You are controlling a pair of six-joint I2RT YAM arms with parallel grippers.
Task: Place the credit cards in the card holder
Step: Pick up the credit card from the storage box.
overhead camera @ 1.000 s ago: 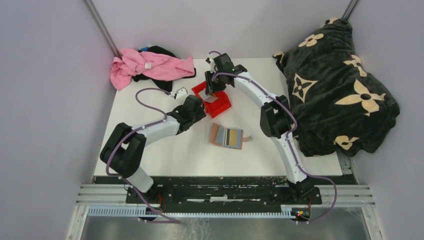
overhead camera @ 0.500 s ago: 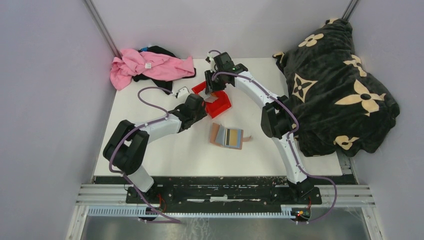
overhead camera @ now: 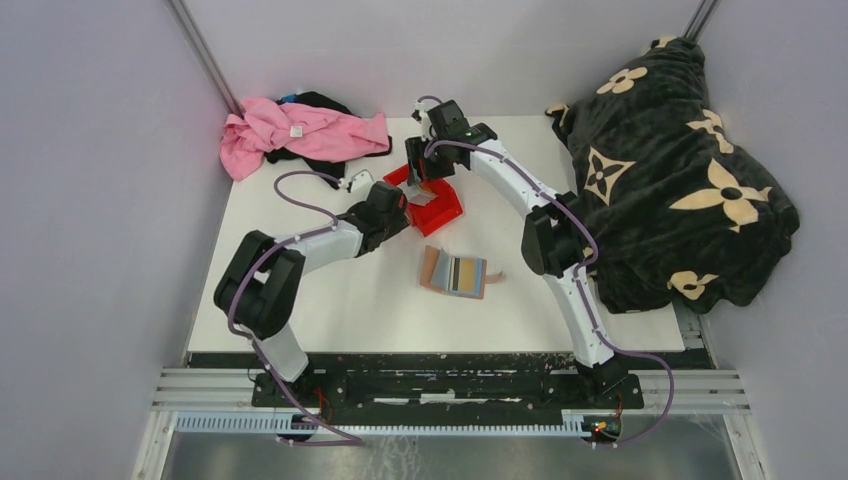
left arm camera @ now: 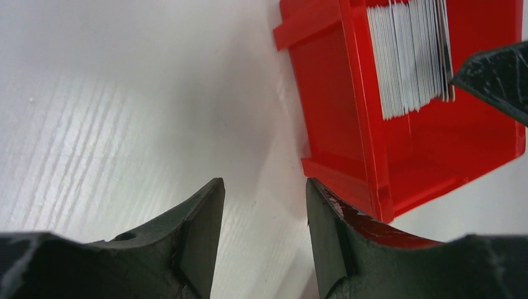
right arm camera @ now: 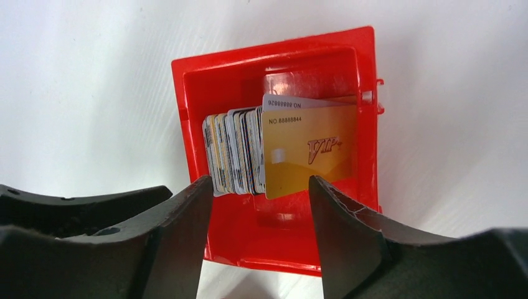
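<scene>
Where thin cards (right arm camera: 280, 152) stand, glossy boxy bin (right arm camera: 274, 48)

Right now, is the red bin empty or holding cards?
Holding: a row of cards stands on edge inside the red bin.

Left elbow swung inward; left tool (left arm camera: 261, 187) crept up-table; right tool (right arm camera: 255, 184) opened wider above red bin (right arm camera: 182, 124).

Bright even light; soft shadows; wrist views blurred at bottom edge.
</scene>
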